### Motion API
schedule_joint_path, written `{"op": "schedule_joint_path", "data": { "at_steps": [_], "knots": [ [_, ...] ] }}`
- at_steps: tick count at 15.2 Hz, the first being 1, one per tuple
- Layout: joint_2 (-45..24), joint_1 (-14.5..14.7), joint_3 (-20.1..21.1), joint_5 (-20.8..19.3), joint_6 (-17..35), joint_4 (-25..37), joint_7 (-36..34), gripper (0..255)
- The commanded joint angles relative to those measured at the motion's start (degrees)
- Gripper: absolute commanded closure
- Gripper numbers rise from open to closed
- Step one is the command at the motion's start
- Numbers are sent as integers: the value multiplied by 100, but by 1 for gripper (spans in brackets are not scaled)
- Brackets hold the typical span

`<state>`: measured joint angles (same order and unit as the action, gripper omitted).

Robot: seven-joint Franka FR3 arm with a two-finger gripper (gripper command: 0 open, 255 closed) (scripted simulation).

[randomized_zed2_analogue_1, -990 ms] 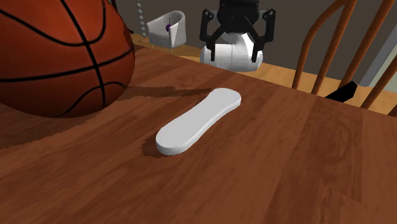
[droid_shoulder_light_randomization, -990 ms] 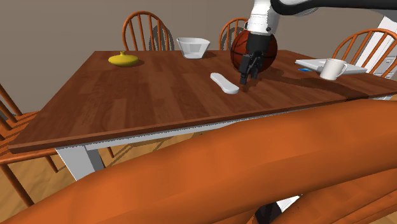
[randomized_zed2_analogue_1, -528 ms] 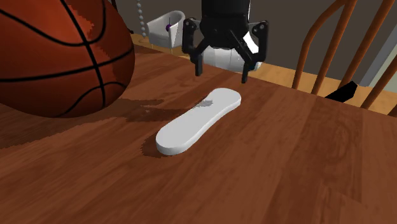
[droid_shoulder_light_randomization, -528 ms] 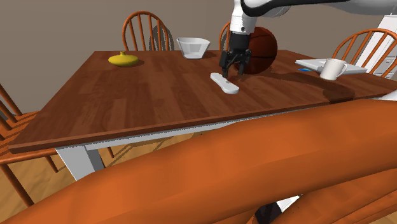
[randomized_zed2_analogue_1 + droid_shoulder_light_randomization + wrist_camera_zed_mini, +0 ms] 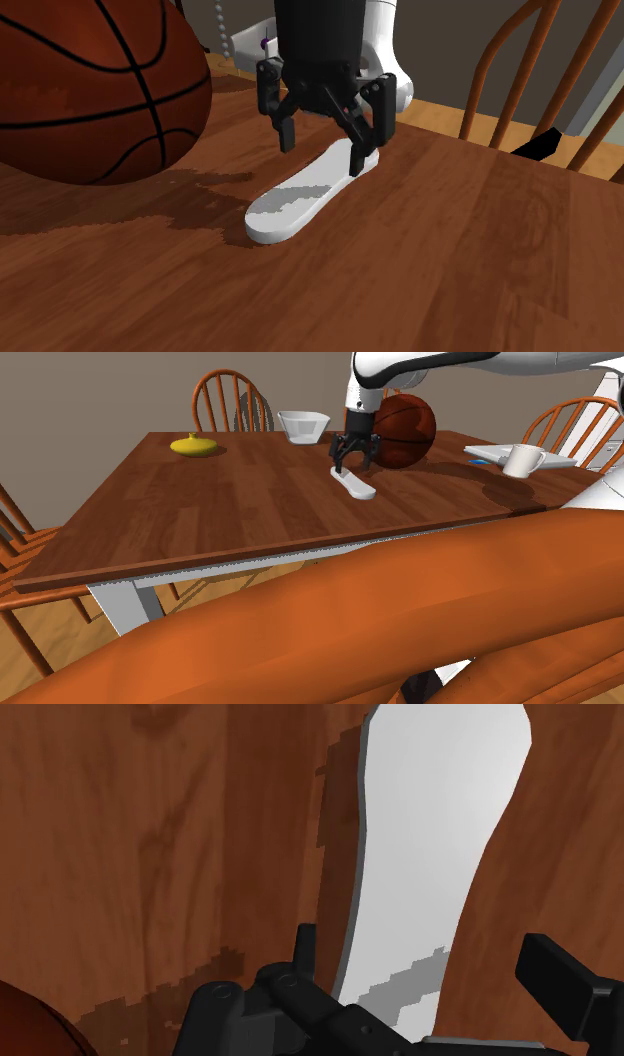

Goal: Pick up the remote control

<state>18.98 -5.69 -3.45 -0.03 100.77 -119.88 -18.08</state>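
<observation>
Your pincer (image 5: 322, 150) is spread wide, straddling the upper end of the white remote (image 5: 298, 197) lying flat mid-frame on the table (image 5: 450, 260). Clamp that far off-centre and it'll probably swing or slip out.

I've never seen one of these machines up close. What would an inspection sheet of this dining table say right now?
Surface: brown wooden table, flat.
Job's things: white remote control lying flat on the table, not lifted.
Clutter: basketball beside the remote; white bowl, yellow gourd-shaped item and white mug farther off.
Claw: open, low over one end of the remote, a finger on each side, not clasping it.
Cables: nothing seen.
Surroundings: wooden chairs around the table, grey-brown wall, wood floor.
</observation>
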Motion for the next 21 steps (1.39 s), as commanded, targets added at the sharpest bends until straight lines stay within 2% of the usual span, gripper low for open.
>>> {"op": "schedule_joint_path", "data": {
  "at_steps": [1, 6, 7, 16, 21],
  "knots": [
    [-15, -4, -2, 0, 165, -147, -9, 0],
    [-21, -5, -4, 0, 364, -340, -7, 0],
    [-27, -5, -6, 0, 360, -331, -5, 255],
    [-21, -5, -5, 0, 364, -340, -7, 255],
    [-17, -2, -1, 1, -22, 41, -12, 255]
  ]
}}
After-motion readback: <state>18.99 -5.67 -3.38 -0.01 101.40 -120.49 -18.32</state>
